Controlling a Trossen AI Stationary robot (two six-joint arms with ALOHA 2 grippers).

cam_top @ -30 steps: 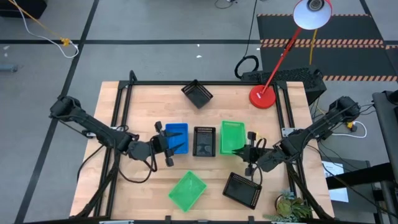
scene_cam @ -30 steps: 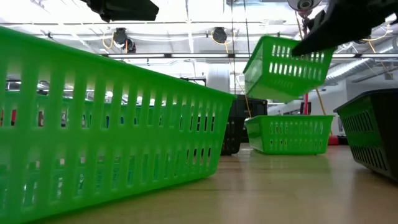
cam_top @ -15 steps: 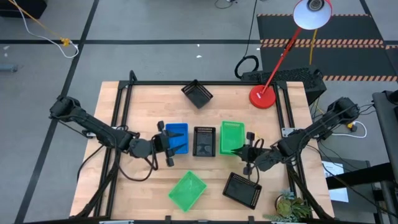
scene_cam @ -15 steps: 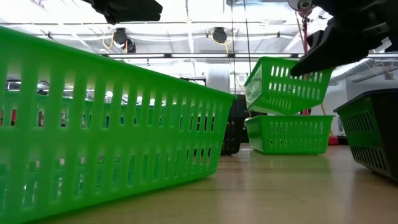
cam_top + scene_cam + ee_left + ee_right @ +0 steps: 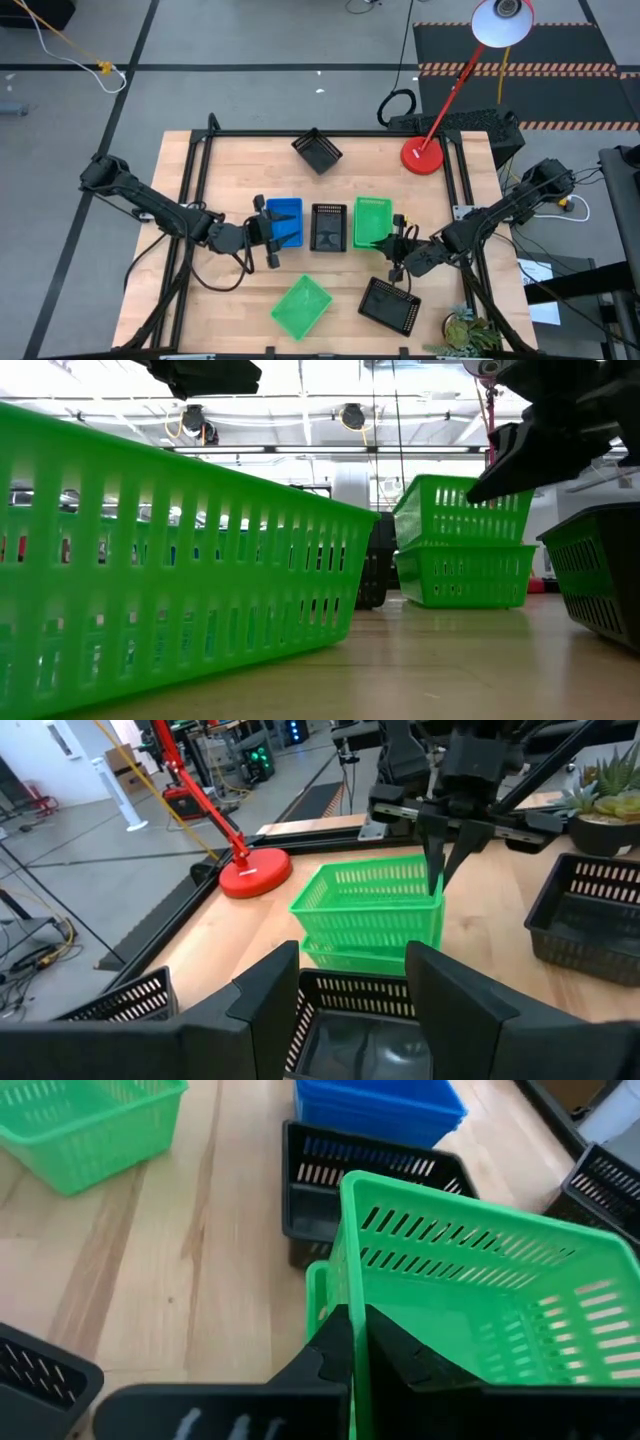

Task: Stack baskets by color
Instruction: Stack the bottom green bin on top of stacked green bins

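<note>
From where I stand, the wooden table (image 5: 230,170) holds small mesh baskets being sorted by colour. Farthest left, the left gripper (image 5: 262,232) hovers at the near edge of the blue stack (image 5: 285,219), its fingers spread and holding nothing; it looks parked there, ready for its next pick rather than mid-task. Just right of the blue stack, in the middle of the row, sits a stack of two black baskets (image 5: 328,226), one nested in the other. Right again is the green pair: an upper green basket (image 5: 462,512) nested into a lower green basket (image 5: 464,574), the upper one seated almost level, its rim standing above the lower one's. The right gripper (image 5: 397,243) is clenched on the near wall of that upper basket, one finger inside and one outside, pinching the thin wall so it can steer the basket straight down into its mate. I judge this the end of the placing step, with only letting go left. Toward the front edge lie a loose green basket (image 5: 301,306), turned at an angle, and to its right a third black basket (image 5: 390,303), also askew. A fourth black basket (image 5: 317,151) sits near the far edge, with the red lamp base (image 5: 422,155) to its right.
</note>
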